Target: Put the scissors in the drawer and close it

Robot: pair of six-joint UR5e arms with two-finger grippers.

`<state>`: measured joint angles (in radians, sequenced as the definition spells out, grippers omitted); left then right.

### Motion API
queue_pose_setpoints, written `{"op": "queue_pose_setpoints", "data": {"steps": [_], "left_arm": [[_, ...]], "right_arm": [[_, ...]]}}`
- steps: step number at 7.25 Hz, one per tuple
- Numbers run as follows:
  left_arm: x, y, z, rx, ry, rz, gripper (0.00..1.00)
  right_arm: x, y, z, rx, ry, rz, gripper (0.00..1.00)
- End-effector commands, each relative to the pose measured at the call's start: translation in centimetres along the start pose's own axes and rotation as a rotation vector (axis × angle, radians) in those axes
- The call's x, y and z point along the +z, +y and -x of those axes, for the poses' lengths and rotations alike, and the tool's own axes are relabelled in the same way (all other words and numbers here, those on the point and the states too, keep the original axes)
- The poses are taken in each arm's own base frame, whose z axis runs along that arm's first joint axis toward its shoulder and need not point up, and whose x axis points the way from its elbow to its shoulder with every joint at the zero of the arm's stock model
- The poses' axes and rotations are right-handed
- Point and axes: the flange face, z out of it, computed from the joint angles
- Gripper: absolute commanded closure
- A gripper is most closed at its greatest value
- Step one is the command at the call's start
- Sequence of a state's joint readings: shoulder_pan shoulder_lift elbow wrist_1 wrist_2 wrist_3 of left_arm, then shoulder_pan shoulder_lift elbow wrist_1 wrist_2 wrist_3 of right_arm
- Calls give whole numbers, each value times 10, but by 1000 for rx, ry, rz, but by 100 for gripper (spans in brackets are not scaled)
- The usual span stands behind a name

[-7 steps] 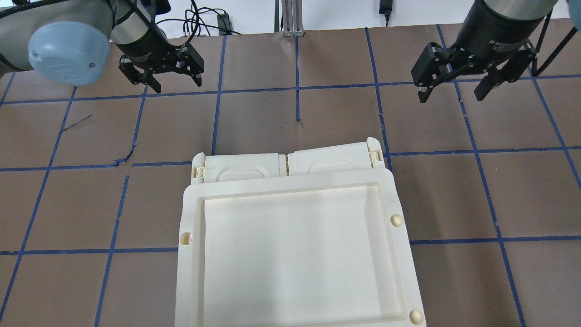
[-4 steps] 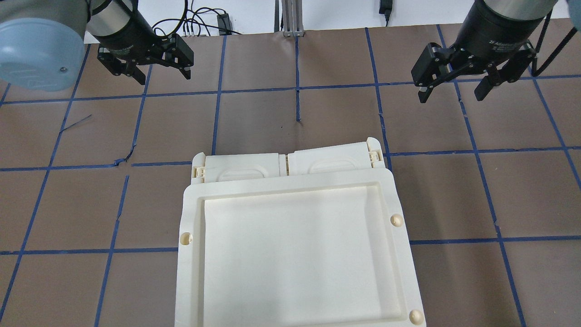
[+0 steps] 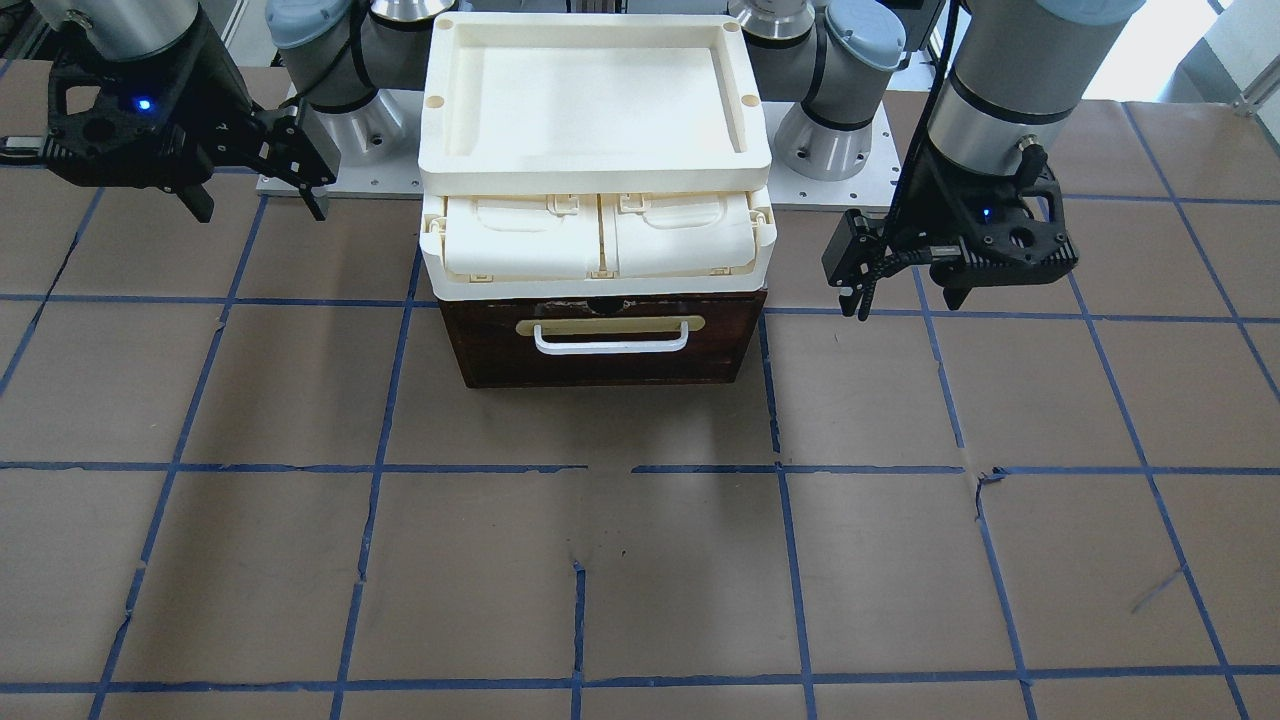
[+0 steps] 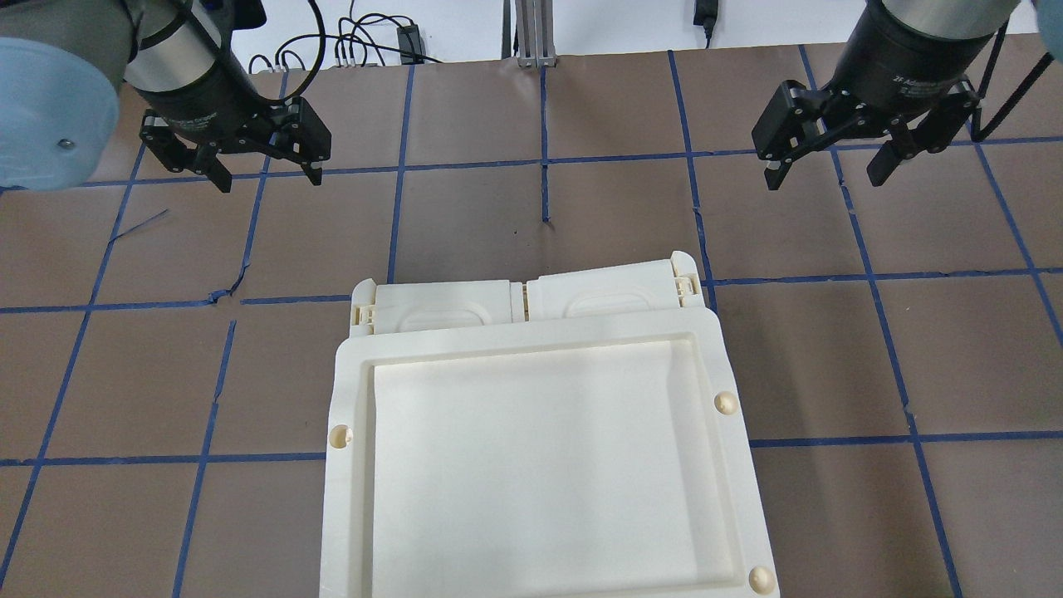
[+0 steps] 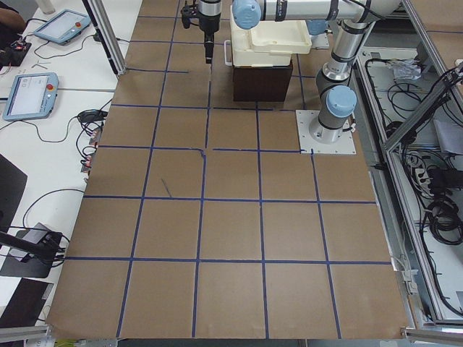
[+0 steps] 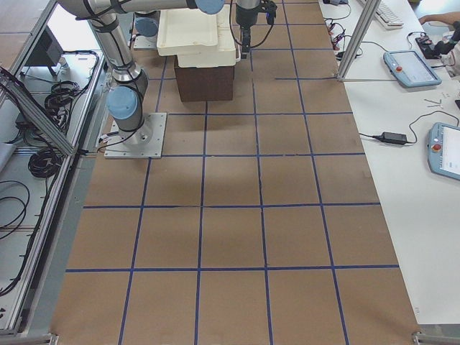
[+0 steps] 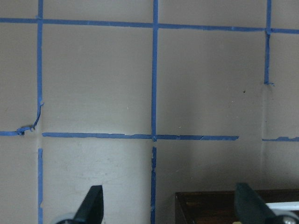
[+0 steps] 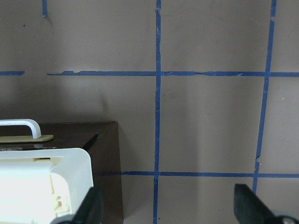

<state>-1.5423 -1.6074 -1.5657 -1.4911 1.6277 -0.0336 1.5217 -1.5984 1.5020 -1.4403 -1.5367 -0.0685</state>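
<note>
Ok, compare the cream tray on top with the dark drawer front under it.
The tray is pale cream plastic; the drawer front is dark brown and chipped. The tray lies flat, open upward and empty; the drawer front stands upright and looks shut. The drawer front has a white bar handle on a brass-coloured plate; the tray has none. Both belong to one stack.

drawer (image 3: 500, 355) 1 | cream tray (image 3: 595, 165) 1 | lidded compartments (image 3: 520, 240) 2 | left tool (image 4: 268, 178) + right tool (image 4: 824, 178) 2 | distant pendants (image 6: 410, 68) probably 2
</note>
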Motion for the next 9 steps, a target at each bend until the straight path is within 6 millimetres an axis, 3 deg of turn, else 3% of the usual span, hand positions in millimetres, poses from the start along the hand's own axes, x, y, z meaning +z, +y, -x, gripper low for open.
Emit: {"op": "queue_pose_setpoints", "data": {"steps": [1,8,9], "left_arm": [[0,5,3,-16,-22,24,0],[0,4,6,-28,-17,25,0],[0,5,7,-30,-17,23,0]], "right_arm": [[1,0,0,-2,-1,3,0],[0,-3,0,-3,0,-17,0],[7,-2,0,-2,-1,-4,0]]}}
